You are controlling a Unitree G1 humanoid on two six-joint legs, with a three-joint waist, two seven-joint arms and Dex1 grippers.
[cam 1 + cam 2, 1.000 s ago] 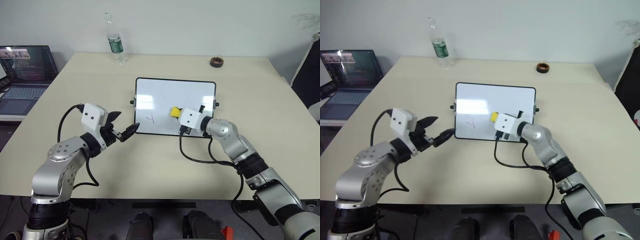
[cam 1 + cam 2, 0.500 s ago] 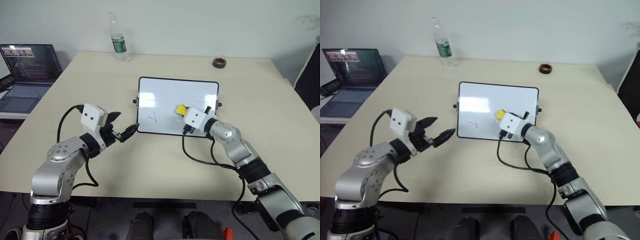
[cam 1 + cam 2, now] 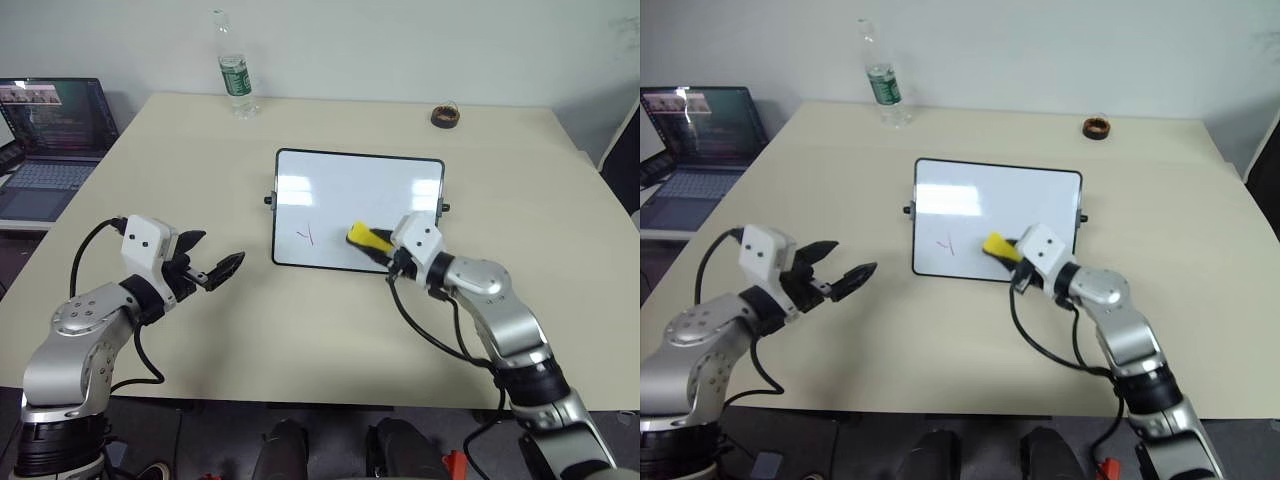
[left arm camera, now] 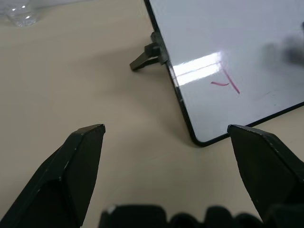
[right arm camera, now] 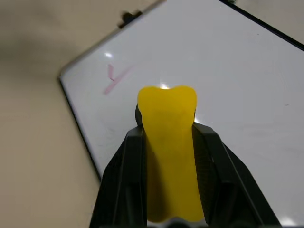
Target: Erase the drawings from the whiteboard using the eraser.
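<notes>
Right hand (image 3: 377,243), still clamping the eraser (image 3: 367,238), has drawn back toward the whiteboard's (image 3: 380,185) near edge; left hand (image 3: 212,272), fingers spread, shifted leftward.

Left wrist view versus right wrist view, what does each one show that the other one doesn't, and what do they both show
The left wrist view alone has the left gripper, open over the bare table. The right wrist view alone has the right gripper shut on the yellow eraser, held over the board. Both share the whiteboard with its thin black frame, and one red mark left near its corner.
</notes>
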